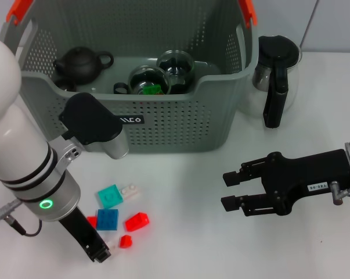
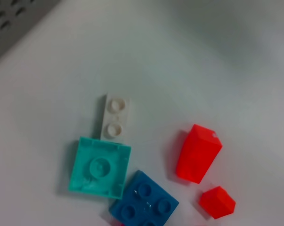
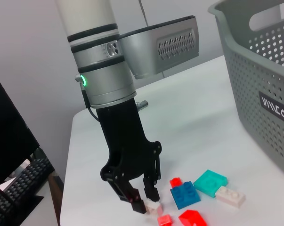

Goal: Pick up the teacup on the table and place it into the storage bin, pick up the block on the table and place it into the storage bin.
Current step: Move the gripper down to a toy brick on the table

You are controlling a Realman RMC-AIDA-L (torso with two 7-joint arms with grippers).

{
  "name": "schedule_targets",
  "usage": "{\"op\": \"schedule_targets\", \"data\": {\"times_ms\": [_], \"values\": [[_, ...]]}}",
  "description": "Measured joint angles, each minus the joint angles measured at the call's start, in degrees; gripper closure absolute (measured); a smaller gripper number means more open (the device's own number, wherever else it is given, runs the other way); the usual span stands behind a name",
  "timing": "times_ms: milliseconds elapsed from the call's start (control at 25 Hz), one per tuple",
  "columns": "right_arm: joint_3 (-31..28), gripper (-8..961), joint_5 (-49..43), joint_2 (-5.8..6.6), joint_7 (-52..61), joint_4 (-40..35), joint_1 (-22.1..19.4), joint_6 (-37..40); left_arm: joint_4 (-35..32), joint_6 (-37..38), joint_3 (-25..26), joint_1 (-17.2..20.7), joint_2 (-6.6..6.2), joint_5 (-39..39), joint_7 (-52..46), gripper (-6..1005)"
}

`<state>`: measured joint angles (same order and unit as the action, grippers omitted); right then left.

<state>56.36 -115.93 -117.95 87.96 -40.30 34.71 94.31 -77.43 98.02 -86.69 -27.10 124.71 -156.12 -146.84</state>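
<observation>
Two glass teacups are already in the bin [image 1: 221, 87]: one [image 1: 147, 80] near the front wall, the other [image 1: 176, 64] just behind it and touching it. A dark teapot [image 1: 82, 63] sits in the bin's left part. The bin is at the back of the white table [image 1: 186, 174], label side facing the robot.

The blocks on the table are all in front of the bin's left half, in one loose bunch. The teal one [image 1: 109, 196] is touching a white one [image 1: 128, 189], and the blue one [image 1: 107, 219] is just in front of the teal. There's a red one [image 1: 136, 221] beside the blue and a small red one [image 1: 125, 241] nearer the robot. One more red bit [image 1: 91, 221] peeks out next to the left arm.

The left gripper [image 1: 100, 254] points straight down at the near edge of that bunch. In the right wrist view its tip is right at a small pale block [image 3: 154, 207], low to the table. Honestly can't tell if it's gripping it or just sitting against it.

The right gripper [image 1: 233, 189] hangs over bare table on the right, well away from the blocks, with its fingers spread and nothing in them.

A glass pitcher [image 1: 274, 75] with a black handle stands just right of the bin.
</observation>
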Motion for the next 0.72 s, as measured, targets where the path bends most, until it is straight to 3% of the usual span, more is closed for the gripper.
{"op": "schedule_targets", "data": {"times_ms": [240,600,720], "values": [[-0.03,391,0.0,0.0,-0.07,0.07,0.01,0.01,0.58,-0.28,-0.15,-0.39,-0.14,-0.12,-0.03,841],[-0.03,391,0.0,0.01,-0.07,0.06,0.01,0.08,-1.07,0.54,0.28,-0.67,-0.21,-0.76,0.1,841],[-0.03,391,0.0,0.05,-0.07,0.05,0.01,0.09,-3.8,2.99,2.98,-0.67,-0.42,-0.21,1.33,841]]}}
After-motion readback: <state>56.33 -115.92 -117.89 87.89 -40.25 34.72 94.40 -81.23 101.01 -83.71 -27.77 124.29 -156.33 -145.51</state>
